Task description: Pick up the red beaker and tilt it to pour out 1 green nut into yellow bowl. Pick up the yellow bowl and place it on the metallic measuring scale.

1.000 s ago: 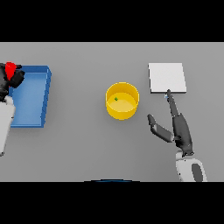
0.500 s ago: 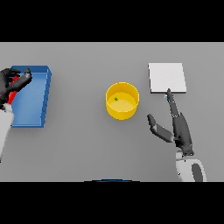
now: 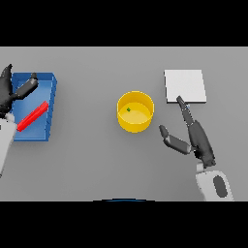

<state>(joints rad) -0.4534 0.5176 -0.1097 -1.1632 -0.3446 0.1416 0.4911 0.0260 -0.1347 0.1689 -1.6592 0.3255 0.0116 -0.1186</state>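
The grey table [image 3: 97,164] carries a blue tray [image 3: 51,109], yellow bowl [image 3: 135,121] and metallic scale [image 3: 186,85].

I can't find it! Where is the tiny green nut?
The green nut sits inside the yellow bowl, mid-table in the head view, left of the metallic measuring scale.

Dark right hand [image 3: 201,143] and left hand [image 3: 8,92], white-grey forearms.

The flat table top [image 3: 97,164] is plain mid grey, without pattern; the round yellow bowl [image 3: 135,112] is bright yellow, its inner floor a paler yellow; the small nut [image 3: 128,109] in it is green; the long beaker [image 3: 32,116] is solid red; the rectangular blue tray [image 3: 51,104] is deep blue; the square scale plate [image 3: 184,85] is pale whitish grey; the left hand [image 3: 8,93] and right hand [image 3: 197,138] are dark charcoal, on white and grey forearms.
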